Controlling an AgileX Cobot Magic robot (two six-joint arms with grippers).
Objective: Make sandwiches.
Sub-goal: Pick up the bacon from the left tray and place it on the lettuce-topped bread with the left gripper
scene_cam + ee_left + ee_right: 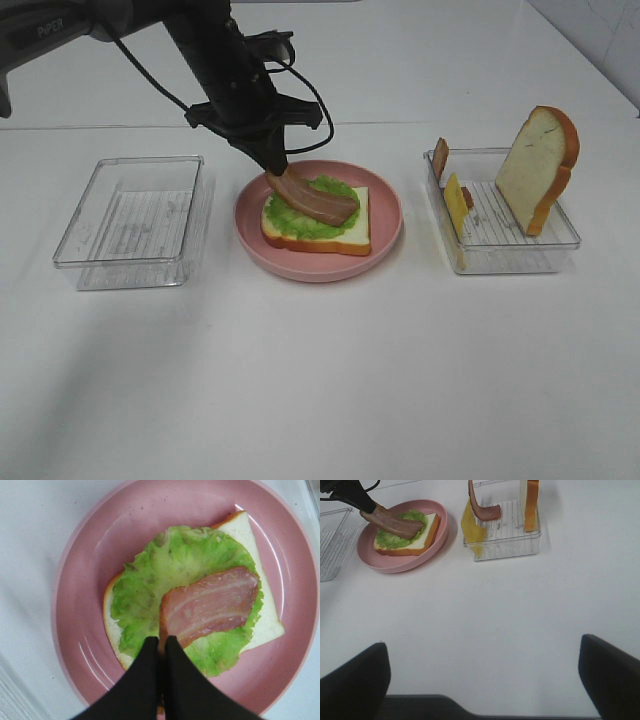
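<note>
On the pink plate (385, 235) lies a white bread slice (352, 232) with orange-brown crust, topped with ruffled green lettuce (300, 222). A brown-red bacon strip (315, 200) rests slanted on the lettuce, its raised end pinched by my left gripper (277, 170), which is shut on it. In the left wrist view the bacon strip (210, 605) lies over the lettuce (150, 590) just beyond the closed fingers (145, 680). My right gripper (485, 680) hangs open over bare table, far from the plate (405, 562).
A clear tray (505, 250) at the right holds an upright bread slice (535, 165), a yellow cheese slice (456, 203) and another bacon strip (440, 157). An empty clear tray (130, 220) stands left of the plate.
</note>
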